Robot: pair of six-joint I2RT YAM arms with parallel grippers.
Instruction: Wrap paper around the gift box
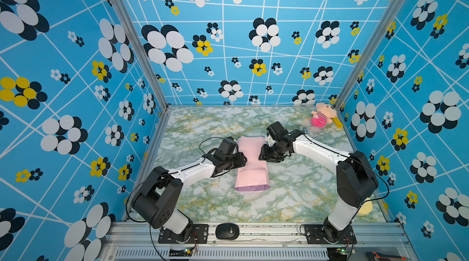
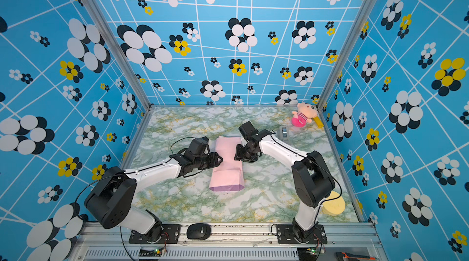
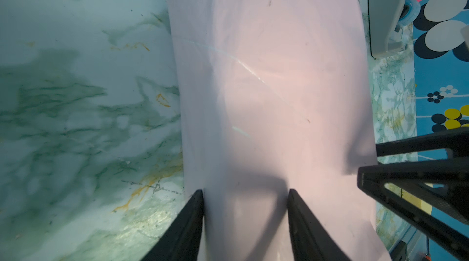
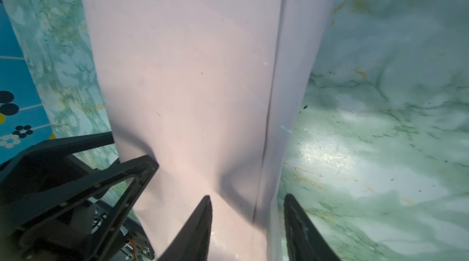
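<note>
So the paper (image 1: 250, 160) is folded into a long pink sleeve lying down the middle of the table (image 1: 203, 125), with the lilac side peeking out at the near end. I can't see the box at all; my guess is it's inside the sleeve, somewhere between the claws.

The left claw (image 3: 246, 193) is spread, both fingers over the pink top near one long edge, pinching nothing. The right claw (image 4: 247, 197) is spread too and straddles the opposite long edge, one finger over paper and one over bare table.

The paper looks thin, light and springy, so I reckon the overlap pops open if it's let go. Best hold is probably pressing flat where the stiff box backs it, or pinching a loose edge gently, since it'll crease or tear. The tape dispenser (image 2: 283, 133) sits toward the far right, clear of the paper.
</note>
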